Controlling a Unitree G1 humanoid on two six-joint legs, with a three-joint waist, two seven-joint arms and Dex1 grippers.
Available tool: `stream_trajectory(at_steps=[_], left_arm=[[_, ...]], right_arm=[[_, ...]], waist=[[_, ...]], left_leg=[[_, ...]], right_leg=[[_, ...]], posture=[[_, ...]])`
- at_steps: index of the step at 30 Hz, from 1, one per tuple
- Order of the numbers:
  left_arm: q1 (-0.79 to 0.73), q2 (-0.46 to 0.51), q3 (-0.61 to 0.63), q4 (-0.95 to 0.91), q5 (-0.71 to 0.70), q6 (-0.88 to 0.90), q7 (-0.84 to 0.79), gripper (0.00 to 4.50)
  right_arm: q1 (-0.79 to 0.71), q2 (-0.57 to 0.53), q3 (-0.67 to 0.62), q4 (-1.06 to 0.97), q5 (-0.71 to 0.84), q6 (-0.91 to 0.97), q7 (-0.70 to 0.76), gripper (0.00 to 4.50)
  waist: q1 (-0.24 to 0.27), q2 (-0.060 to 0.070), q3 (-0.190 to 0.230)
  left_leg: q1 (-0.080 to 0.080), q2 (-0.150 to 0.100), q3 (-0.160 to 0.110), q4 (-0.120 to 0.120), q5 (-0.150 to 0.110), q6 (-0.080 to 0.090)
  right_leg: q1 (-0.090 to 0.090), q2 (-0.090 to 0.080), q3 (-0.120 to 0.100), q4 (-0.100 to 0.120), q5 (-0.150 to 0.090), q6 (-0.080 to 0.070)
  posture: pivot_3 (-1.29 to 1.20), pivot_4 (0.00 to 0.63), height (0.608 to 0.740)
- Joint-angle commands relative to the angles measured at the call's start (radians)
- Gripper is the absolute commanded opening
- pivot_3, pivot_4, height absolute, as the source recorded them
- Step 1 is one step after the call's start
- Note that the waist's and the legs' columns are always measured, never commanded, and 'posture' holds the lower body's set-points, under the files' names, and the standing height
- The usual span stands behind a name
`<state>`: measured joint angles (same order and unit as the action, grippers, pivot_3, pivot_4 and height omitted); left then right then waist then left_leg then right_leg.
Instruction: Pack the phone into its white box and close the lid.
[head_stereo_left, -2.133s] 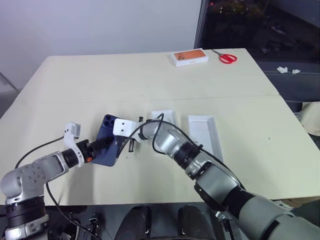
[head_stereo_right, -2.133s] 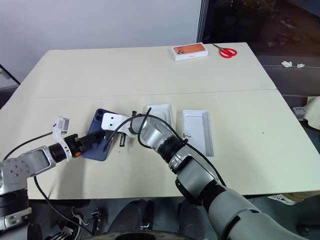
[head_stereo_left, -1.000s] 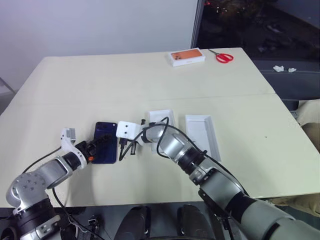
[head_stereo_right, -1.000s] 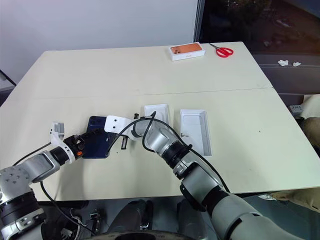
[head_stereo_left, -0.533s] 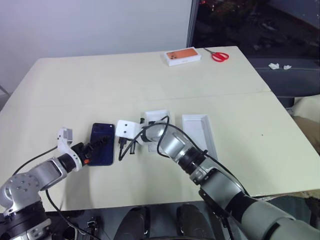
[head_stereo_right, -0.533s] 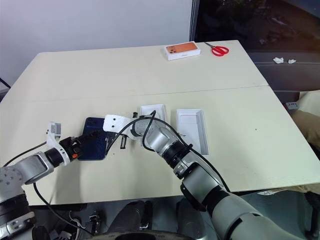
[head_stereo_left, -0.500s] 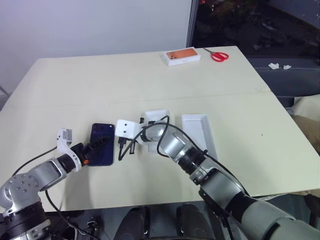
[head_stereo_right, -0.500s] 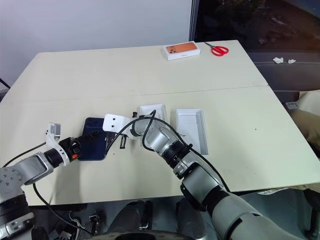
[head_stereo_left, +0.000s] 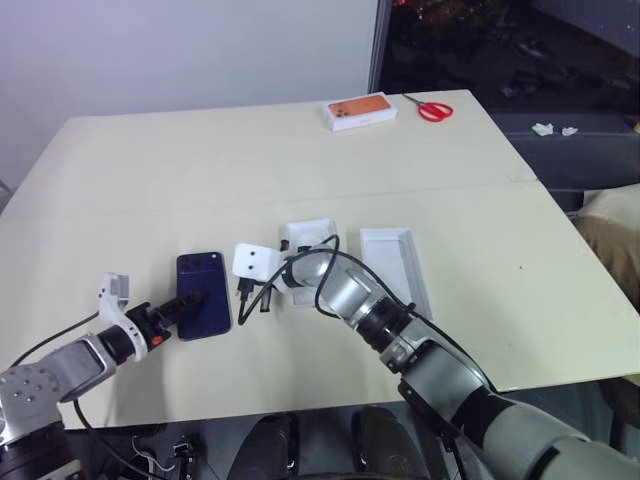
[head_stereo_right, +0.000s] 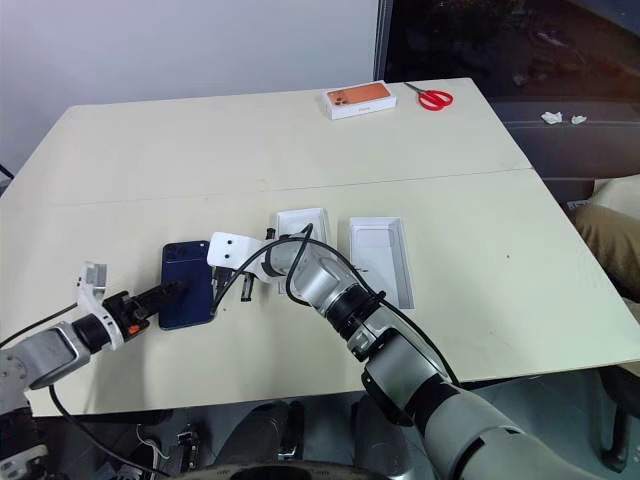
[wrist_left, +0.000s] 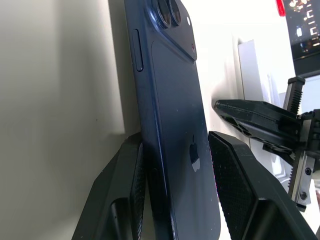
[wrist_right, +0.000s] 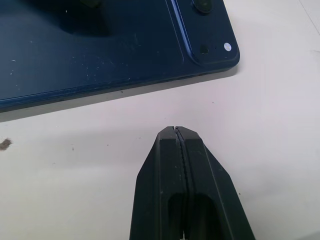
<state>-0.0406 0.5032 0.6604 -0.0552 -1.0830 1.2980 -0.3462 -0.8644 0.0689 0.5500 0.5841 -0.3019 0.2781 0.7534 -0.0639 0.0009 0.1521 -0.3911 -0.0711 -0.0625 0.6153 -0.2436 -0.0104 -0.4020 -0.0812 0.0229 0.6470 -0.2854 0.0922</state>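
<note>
Black rubber pads first: my left gripper (wrist_left: 177, 137), near the table's (head_stereo_left: 300, 160) front edge toward its left side, is still partly open, astride the left long edge of the phone (head_stereo_left: 203, 283). One pad stands just off the glossy back and the other lies against the underside. A second ago those jaws stood just as wide; they are closing now, and I read it as the grip being taken. I would not swear to how firmly it will bite.

The phone lies back-up and flat, or nearly so, with its camera cluster at the far end. About two seconds ago it was propped up off the surface between my two arms; now it rests low, between the left hand's jaws alone.

My right gripper (wrist_right: 176, 131) is clenched on nothing. Its tips are set down on the bare table just beside the phone's right long edge, close to the camera corner but apart from it.

Further in, toward the middle of the table, sit two open white trays. The longer one with the greyish floor I take for the white box (head_stereo_right: 380, 262). It is empty and well apart from the phone. The shorter tray (head_stereo_right: 303, 222) is partly hidden behind my right arm; it may be the lid lying inside-up, but I cannot tell.

At the far edge toward the right corner lie a box with an orange phone picture (head_stereo_left: 361, 111) and red scissors (head_stereo_left: 433, 110).

With the left grip not yet made, packing has barely started. The phone must be carried right to the box, and the lid comes after.
</note>
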Motion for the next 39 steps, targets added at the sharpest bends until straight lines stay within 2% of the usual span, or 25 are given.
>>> stream_trajectory(at_steps=[1, 4, 5, 6, 14, 18, 24, 31, 39], left_arm=[[0.043, -0.007, -0.023, 0.049, 0.02, 0.017, 0.009, 1.47], [0.044, -0.016, -0.035, 0.058, 0.022, 0.006, 0.001, 0.28], [0.044, -0.018, -0.038, 0.061, 0.017, 0.004, 0.001, 0.05], [0.043, -0.018, -0.041, 0.064, 0.011, 0.003, -0.001, 0.01], [0.044, -0.013, -0.033, 0.094, -0.044, 0.013, -0.018, 0.01], [0.036, -0.024, 0.043, 0.151, -0.164, 0.037, -0.022, 0.01], [0.039, -0.024, 0.065, 0.153, -0.259, 0.043, -0.007, 0.01], [0.041, -0.016, 0.082, 0.147, -0.352, 0.027, 0.01, 0.01], [0.062, -0.008, 0.091, 0.161, -0.544, 0.008, 0.034, 0.01]], right_arm=[[-0.014, 0.013, -0.001, -0.044, 0.006, -0.013, 0.001, 0.0], [-0.011, 0.011, 0.0, -0.051, 0.006, -0.013, 0.001, 0.0], [-0.011, 0.01, -0.001, -0.053, 0.006, -0.012, 0.002, 0.0], [-0.012, 0.01, -0.001, -0.054, 0.006, -0.012, 0.002, 0.0], [-0.009, -0.001, -0.005, -0.065, 0.007, -0.016, 0.0, 0.0], [-0.001, -0.037, -0.036, -0.127, 0.03, -0.008, 0.017, 0.0], [0.022, -0.095, -0.081, -0.248, 0.081, 0.037, 0.059, 0.0], [0.08, -0.193, -0.145, -0.415, 0.171, 0.06, 0.124, 0.0], [0.211, -0.367, -0.192, -0.583, 0.262, 0.051, 0.221, 0.0]], waist=[[0.0, 0.0, 0.0], [0.004, -0.001, -0.001], [0.005, -0.001, -0.001], [0.006, -0.001, -0.001], [0.014, -0.001, -0.001], [0.017, -0.002, 0.0], [0.018, -0.005, 0.001], [0.021, -0.01, 0.004], [0.024, -0.017, 0.008]], left_leg=[[0.0, 0.0, 0.0, 0.0, 0.0, 0.0], [0.0, 0.0, 0.0, 0.0, 0.0, 0.0], [0.0, 0.0, 0.0, 0.0, 0.0, 0.0], [0.001, 0.0, 0.0, 0.0, 0.0, 0.0], [0.001, 0.0, 0.0, 0.0, 0.0, 0.0], [0.0, 0.0, 0.0, 0.0, 0.0, 0.0], [-0.001, 0.0, 0.0, 0.0, 0.0, 0.0], [-0.002, 0.0, 0.0, 0.0, 0.0, 0.0], [-0.005, 0.0, 0.0, 0.0, 0.0, 0.0]], right_leg=[[0.0, 0.0, 0.0, 0.0, 0.0, 0.0], [0.0, 0.0, 0.0, 0.0, 0.0, 0.0], [0.001, 0.0, 0.0, 0.0, 0.0, 0.0], [0.001, 0.0, 0.0, 0.0, 0.0, 0.0], [0.001, 0.0, 0.0, 0.0, 0.0, 0.0], [0.0, 0.0, 0.0, 0.0, 0.0, 0.0], [-0.001, 0.0, 0.0, 0.0, 0.0, 0.0], [-0.001, -0.001, 0.0, 0.0, 0.0, 0.0], [-0.004, -0.001, 0.0, -0.001, 0.0, 0.0]], posture=[[0.0, 0.15, 0.74], [0.0, 0.15, 0.74], [0.0, 0.15, 0.74], [0.0, 0.15, 0.74], [0.0, 0.15, 0.74], [0.0, 0.15, 0.74], [0.0, 0.15, 0.74], [0.0, 0.15, 0.74], [0.0, 0.15, 0.74]])
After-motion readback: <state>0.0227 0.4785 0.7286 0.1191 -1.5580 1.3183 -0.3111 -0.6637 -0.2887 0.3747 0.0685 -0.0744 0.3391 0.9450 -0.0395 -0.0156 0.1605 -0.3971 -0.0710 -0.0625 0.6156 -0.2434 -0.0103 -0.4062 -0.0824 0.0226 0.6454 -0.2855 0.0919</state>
